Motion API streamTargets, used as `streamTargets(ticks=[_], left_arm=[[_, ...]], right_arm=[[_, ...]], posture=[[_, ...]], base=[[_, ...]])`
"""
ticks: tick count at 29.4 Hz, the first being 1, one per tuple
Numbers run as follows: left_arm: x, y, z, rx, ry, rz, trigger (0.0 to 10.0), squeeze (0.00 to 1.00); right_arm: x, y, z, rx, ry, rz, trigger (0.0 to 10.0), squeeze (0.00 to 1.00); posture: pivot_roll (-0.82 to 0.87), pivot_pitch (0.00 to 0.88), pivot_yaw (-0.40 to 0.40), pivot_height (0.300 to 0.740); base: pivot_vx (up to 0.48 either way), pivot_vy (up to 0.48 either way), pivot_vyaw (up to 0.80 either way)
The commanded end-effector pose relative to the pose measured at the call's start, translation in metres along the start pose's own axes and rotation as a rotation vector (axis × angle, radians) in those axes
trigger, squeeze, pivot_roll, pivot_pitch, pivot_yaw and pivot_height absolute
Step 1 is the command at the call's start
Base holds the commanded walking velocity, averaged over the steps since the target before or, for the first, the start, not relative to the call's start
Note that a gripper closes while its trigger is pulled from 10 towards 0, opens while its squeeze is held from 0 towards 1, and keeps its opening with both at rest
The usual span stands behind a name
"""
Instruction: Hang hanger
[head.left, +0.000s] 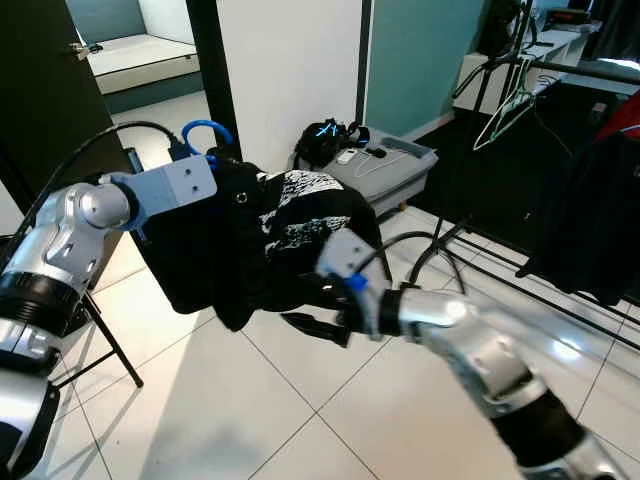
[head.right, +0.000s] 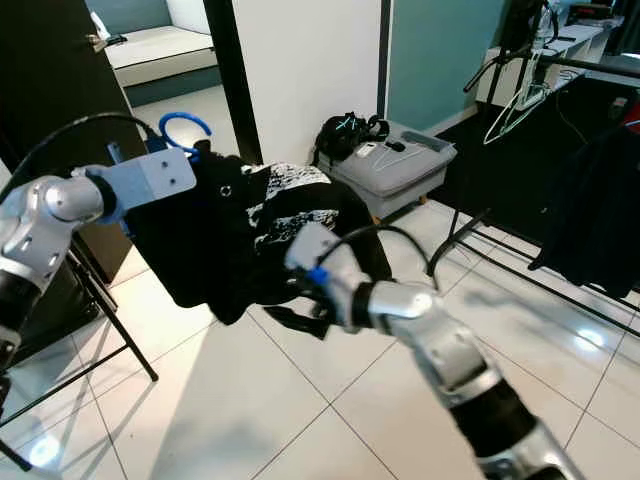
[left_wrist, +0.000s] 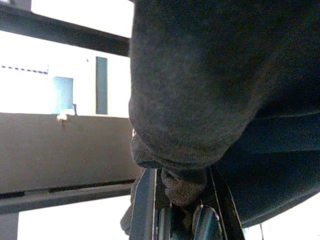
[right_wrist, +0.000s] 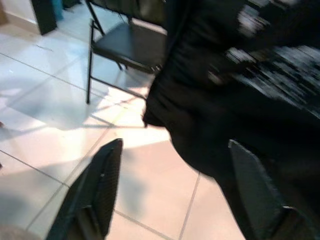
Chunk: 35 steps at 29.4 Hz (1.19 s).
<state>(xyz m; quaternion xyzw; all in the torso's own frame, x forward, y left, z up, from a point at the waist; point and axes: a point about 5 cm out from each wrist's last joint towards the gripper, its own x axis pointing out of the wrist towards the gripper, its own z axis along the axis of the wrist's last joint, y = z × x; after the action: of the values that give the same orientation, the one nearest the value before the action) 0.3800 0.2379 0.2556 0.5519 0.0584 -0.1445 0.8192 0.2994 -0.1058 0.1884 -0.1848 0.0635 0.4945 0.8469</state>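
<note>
Right gripper (right_wrist: 170, 185): your 2 fingers spread wide, just under the garment's hem.
Left gripper (left_wrist: 182, 220): you're clamped on the black garment (head.left: 250, 240), holding it up.
Hanger (head.left: 205, 133): blue hook pokes out above your left wrist.
Rack (head.left: 590, 70): far right, well apart.

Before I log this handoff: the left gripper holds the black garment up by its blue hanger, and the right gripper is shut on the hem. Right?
Not quite. The right wrist view shows the right gripper open, its fingers spread beside the black garment, not shut on it. The rest stands: the left gripper holds the garment up, with the blue hanger hook showing above.
</note>
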Motion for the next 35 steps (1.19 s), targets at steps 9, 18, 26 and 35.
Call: streamTargets(ticks=[9, 18, 26, 35], left_arm=[[0.000, -0.031, -0.032, -0.186, 0.083, -0.021, 0.0, 0.00], [-0.006, -0.124, -0.018, -0.970, -0.110, -0.042, 10.0, 0.00], [-0.027, -0.159, 0.012, -1.139, -0.215, 0.016, 10.0, 0.00], [-0.023, -0.161, 0.017, -1.087, -0.194, -0.006, 10.0, 0.00]], right_arm=[[-0.035, -0.013, -0.055, 0.012, 0.247, -0.100, 10.0, 1.00], [-0.045, -0.057, -0.075, 0.456, -0.070, -0.714, 10.0, 0.00], [-0.056, -0.065, -0.093, 0.544, -0.037, -0.818, 10.0, 0.00], [-0.051, -0.066, -0.089, 0.508, -0.055, -0.814, 10.0, 0.00]], posture=[[-0.01, 0.000, 0.047, 0.735], [-0.05, 0.000, 0.049, 0.735], [-0.04, 0.012, -0.012, 0.735], [-0.04, 0.015, -0.013, 0.735]], base=[[0.000, 0.000, 0.00], [0.000, 0.000, -0.34], [0.000, 0.000, -0.75], [0.000, 0.000, -0.59]])
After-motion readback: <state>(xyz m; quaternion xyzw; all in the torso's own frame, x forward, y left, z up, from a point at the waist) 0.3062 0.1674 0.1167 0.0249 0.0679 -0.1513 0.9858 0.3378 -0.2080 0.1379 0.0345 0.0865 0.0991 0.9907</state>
